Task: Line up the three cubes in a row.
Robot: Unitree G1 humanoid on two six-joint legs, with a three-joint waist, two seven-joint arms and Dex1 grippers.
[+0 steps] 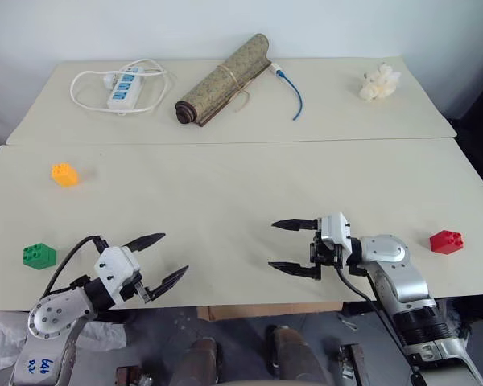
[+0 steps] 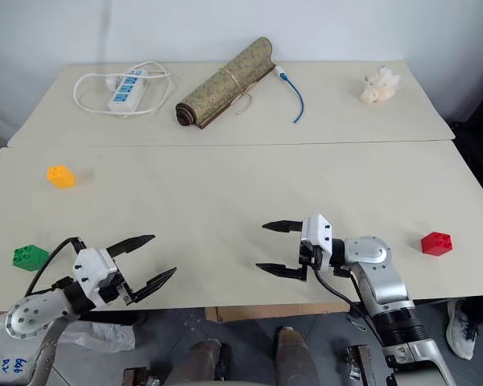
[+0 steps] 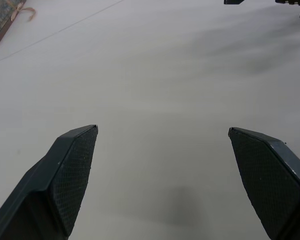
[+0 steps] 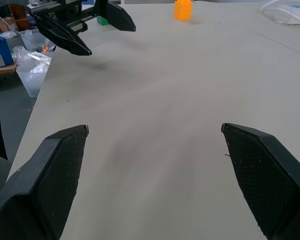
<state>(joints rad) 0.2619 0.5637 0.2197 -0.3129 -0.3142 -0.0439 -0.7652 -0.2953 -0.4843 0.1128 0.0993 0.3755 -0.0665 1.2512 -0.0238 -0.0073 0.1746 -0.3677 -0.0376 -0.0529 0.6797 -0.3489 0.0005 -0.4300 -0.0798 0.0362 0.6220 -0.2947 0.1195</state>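
Three cubes lie far apart on the near table (image 1: 225, 193). The yellow-orange cube (image 1: 63, 174) is at the left, and the green cube (image 1: 39, 256) sits nearer the front left edge. At the front right lies the red cube (image 1: 446, 241). My left gripper (image 1: 167, 259) hovers open over the front edge, right of the green cube, with nothing between its fingers. My right gripper (image 1: 283, 244) is open and empty near the front middle, pointing left, well left of the red cube. The right wrist view also shows the yellow-orange cube (image 4: 183, 9) and the left gripper (image 4: 85, 25).
On the far table lie a white power strip (image 1: 122, 88) with its cord, a rolled mat (image 1: 223, 79), a blue cable (image 1: 293, 91) and a lumpy white object (image 1: 379, 82). A seam (image 1: 225, 142) divides the two tables.
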